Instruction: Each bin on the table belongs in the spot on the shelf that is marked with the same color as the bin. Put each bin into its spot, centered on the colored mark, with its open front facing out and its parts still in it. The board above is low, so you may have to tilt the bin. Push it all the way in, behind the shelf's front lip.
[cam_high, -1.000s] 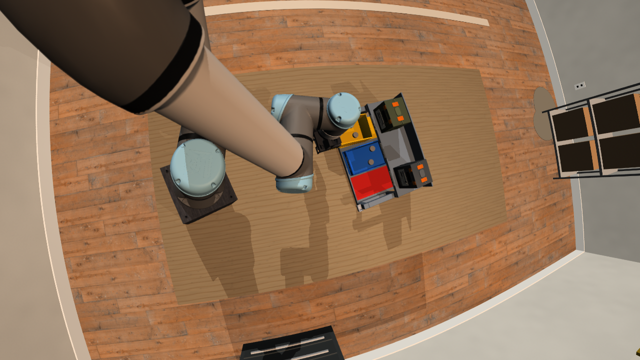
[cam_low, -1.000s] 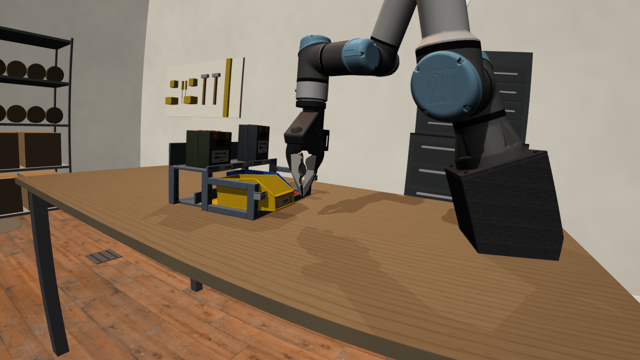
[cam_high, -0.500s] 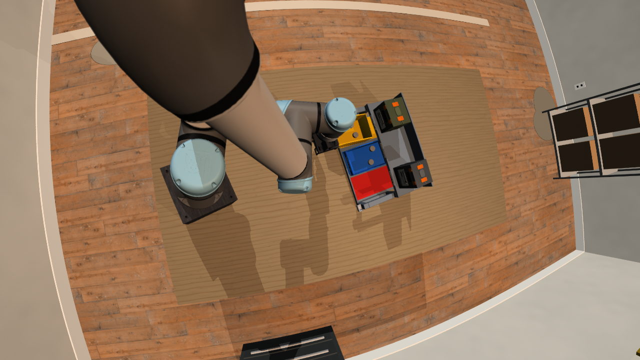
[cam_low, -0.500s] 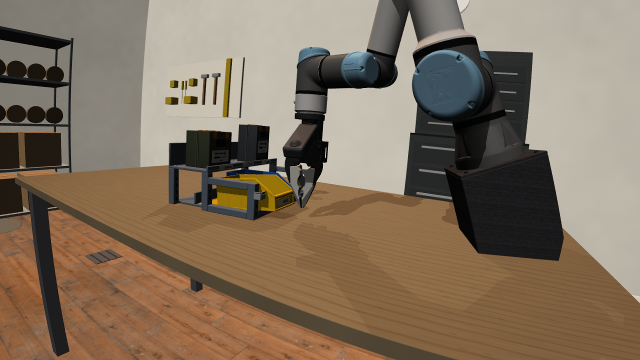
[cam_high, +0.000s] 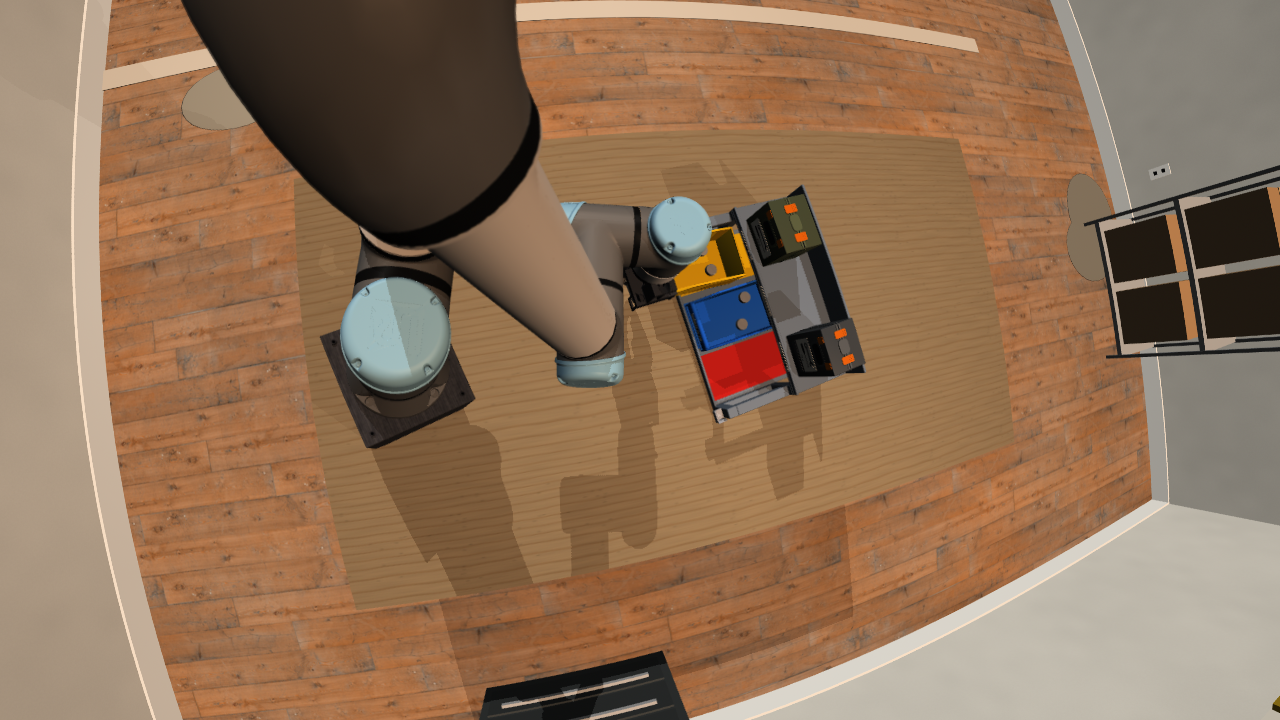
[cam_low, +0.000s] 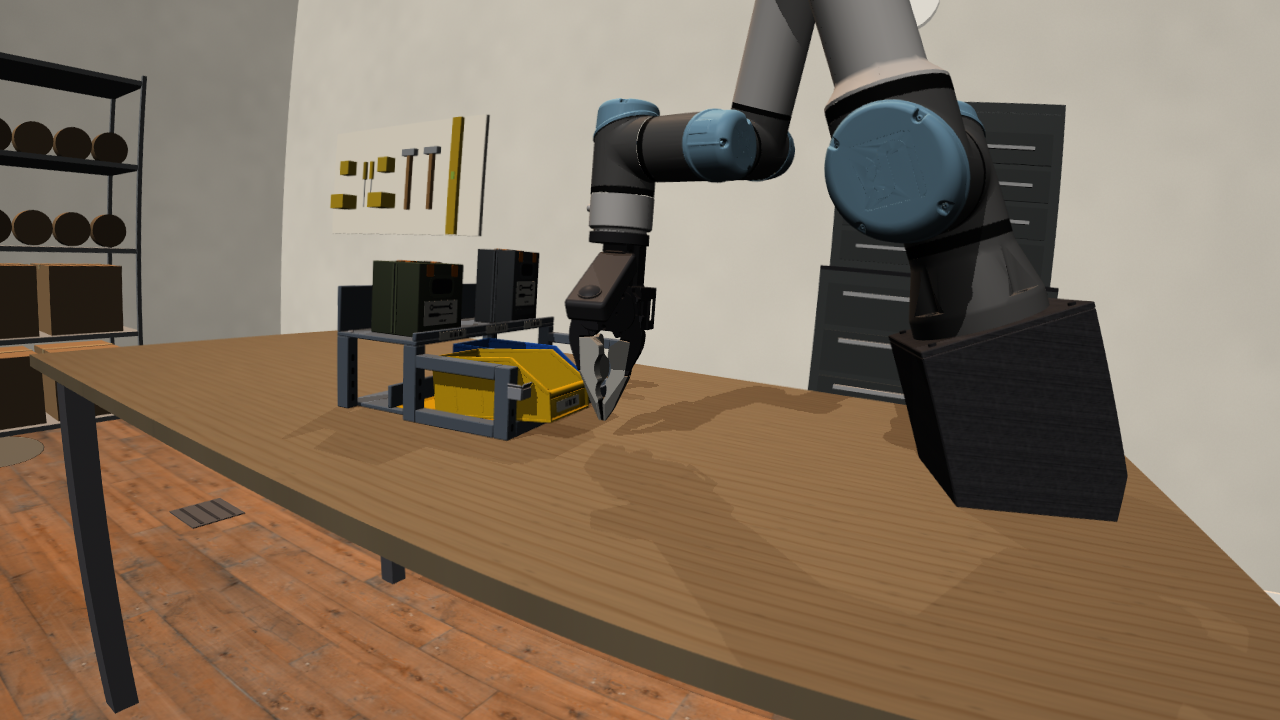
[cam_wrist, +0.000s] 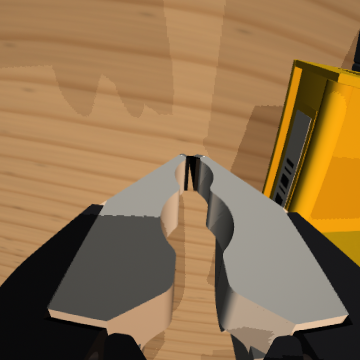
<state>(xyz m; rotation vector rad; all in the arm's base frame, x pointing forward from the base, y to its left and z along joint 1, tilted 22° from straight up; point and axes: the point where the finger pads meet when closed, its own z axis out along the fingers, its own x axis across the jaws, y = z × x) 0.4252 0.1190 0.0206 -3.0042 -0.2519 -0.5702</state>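
Pushing likely next: gripper (cam_high: 637, 307) (cam_low: 603, 417) (cam_wrist: 189, 158) shut, nothing held, just beside yellow bin (cam_high: 699, 281) (cam_low: 546, 386) (cam_wrist: 336, 165) on shelf. Bin probably light, stiff; 2 fingertips best against low front wall.

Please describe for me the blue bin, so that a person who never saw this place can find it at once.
On the wooden table, find the gray shelf carrying two dark cases. In its lower front part is the blue bin. Seen from above, it sits between the yellow bin and the red area, with two small round parts inside.
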